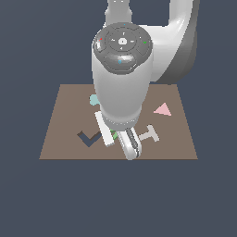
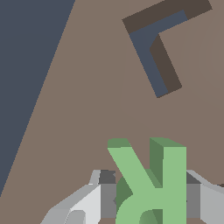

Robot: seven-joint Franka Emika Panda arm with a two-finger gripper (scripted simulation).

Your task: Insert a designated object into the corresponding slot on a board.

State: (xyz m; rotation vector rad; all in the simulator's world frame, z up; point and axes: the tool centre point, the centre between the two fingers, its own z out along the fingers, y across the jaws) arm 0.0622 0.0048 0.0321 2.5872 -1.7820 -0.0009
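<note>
The pincer (image 2: 151,197) is clamped on the green R (image 2: 153,183), one finger (image 2: 92,197) against each side, above the brown board (image 1: 60,134) near its front edge. The dark chevron recess (image 2: 157,48) lies apart, bare board between. In the exterior view, the grey T (image 1: 149,134) sits just beside.

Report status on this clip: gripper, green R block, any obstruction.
Gripper shut on light-green R-shaped block. Block over flat brown board. R slot not visible. Dark blue chevron recess ahead; path unobstructed.
</note>
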